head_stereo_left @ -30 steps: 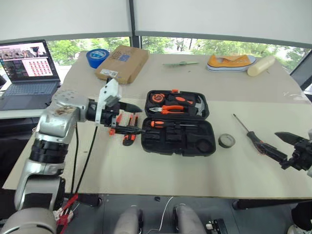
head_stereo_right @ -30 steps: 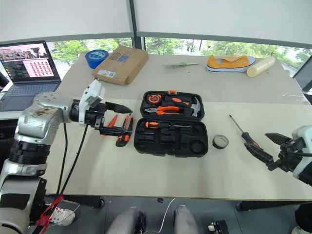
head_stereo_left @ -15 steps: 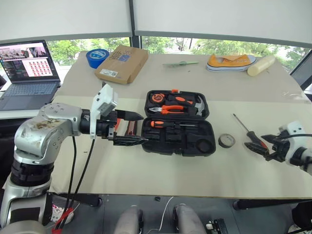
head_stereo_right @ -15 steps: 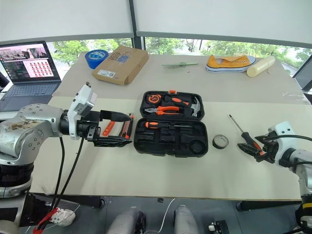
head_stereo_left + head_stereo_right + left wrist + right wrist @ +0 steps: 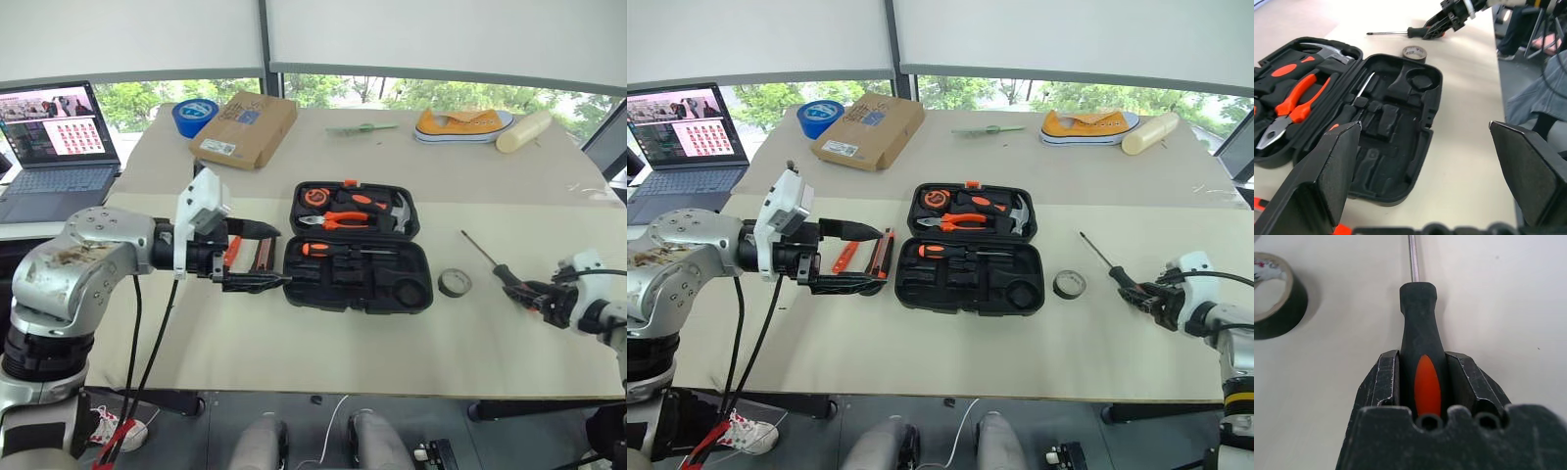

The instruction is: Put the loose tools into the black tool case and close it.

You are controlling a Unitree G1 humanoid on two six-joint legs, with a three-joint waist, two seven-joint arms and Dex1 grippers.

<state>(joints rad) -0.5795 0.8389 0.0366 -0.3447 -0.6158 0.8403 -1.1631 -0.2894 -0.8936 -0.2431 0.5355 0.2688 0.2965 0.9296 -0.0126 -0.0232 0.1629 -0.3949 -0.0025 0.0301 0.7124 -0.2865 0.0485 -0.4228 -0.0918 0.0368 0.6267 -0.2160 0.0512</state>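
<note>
The black tool case [image 5: 358, 250] lies open mid-table, its lid holding a hammer, pliers and tape measure, with one screwdriver [image 5: 331, 250] slotted in the near half. My right gripper [image 5: 541, 296] is shut on the orange-and-black handle of a long screwdriver [image 5: 1420, 333], which lies on the table right of the case. A small dark tape roll [image 5: 455, 283] sits between that screwdriver and the case. My left gripper [image 5: 862, 257] hovers open just left of the case, above a small orange screwdriver [image 5: 844, 257] and a utility knife [image 5: 884, 253].
An open laptop [image 5: 54, 137] stands at the far left. Along the back lie a blue tape roll [image 5: 196, 116], a cardboard box [image 5: 245, 127], a green stick [image 5: 362, 127], a yellow shoe [image 5: 462, 125] and a cream cylinder [image 5: 524, 130].
My right gripper came down onto the long screwdriver's handle and shut on it. My left gripper drew back a little and stays open.
</note>
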